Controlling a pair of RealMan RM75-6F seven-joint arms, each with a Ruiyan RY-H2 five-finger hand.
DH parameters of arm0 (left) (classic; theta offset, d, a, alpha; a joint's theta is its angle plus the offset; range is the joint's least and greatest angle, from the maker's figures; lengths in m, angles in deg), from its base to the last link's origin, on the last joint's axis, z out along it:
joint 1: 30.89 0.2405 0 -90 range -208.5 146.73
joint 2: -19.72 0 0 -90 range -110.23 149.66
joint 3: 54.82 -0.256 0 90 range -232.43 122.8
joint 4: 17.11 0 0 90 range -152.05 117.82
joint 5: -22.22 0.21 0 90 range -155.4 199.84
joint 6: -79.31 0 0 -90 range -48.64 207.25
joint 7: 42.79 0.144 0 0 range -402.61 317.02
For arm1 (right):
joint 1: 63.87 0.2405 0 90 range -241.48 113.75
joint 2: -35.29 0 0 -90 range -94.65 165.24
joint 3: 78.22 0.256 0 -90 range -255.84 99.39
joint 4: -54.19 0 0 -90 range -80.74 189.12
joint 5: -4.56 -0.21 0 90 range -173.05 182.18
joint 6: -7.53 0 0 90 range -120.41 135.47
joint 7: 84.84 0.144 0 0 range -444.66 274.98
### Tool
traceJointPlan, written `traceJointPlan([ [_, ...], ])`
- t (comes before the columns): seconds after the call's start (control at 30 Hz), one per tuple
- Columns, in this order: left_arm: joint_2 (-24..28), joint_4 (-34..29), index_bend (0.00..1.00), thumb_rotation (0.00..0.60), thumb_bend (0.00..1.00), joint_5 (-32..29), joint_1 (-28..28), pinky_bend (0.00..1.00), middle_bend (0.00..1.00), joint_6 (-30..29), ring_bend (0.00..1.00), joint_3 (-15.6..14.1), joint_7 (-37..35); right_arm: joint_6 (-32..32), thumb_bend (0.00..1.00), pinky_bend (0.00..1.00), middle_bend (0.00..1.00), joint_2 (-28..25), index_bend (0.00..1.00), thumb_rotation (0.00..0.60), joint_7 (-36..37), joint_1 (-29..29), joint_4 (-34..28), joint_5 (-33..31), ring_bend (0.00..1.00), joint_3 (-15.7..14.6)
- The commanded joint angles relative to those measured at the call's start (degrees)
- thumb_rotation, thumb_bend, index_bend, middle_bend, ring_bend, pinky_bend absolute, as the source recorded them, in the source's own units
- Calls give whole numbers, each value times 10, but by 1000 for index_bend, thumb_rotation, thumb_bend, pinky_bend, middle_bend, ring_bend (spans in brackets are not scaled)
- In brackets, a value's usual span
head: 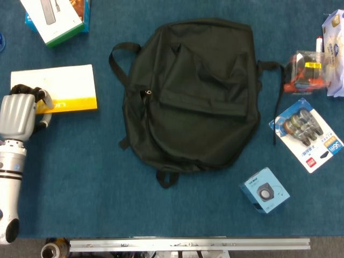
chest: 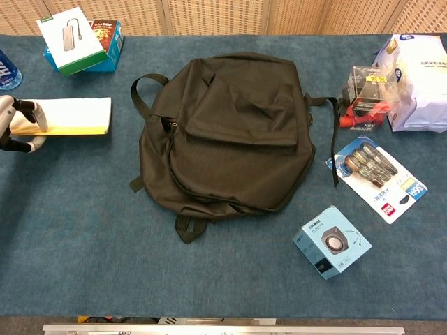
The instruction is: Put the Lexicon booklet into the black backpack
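The Lexicon booklet (head: 64, 88), white with a yellow band along its near side, is at the left of the blue table. My left hand (head: 19, 115) grips its left end, fingers curled over the top. In the chest view the booklet (chest: 73, 115) looks thin and raised off the cloth, with the left hand (chest: 14, 124) at the frame's left edge. The black backpack (head: 193, 91) lies flat in the middle, to the right of the booklet, with a zipper pull on its left side; no opening shows. My right hand is in neither view.
A white box (head: 56, 19) on a blue box sits at the far left. At the right lie a pen pack (head: 307, 133), a small blue speaker box (head: 264, 190), a clear case with red contents (head: 306, 71) and a white bag (chest: 419, 77). Backpack straps (head: 119, 59) point towards the booklet.
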Motion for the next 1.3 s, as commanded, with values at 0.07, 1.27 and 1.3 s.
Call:
traceJointPlan([
  [0.07, -10, 20, 627, 600, 325, 12, 1, 297, 528, -17, 426, 0, -18, 1, 230, 348, 383, -1, 294, 600, 0, -1, -1, 0, 283, 0],
  [1.27, -30, 115, 645, 600, 325, 84, 4, 414, 615, -152, 489, -3, -184, -31, 229, 348, 383, -1, 294, 600, -34, 36, -47, 43, 283, -4],
  [1.3, -28, 110, 645, 600, 325, 86, 5, 413, 615, -158, 489, -3, -186, -39, 229, 348, 383, -3, 294, 600, -35, 43, -55, 49, 283, -5],
])
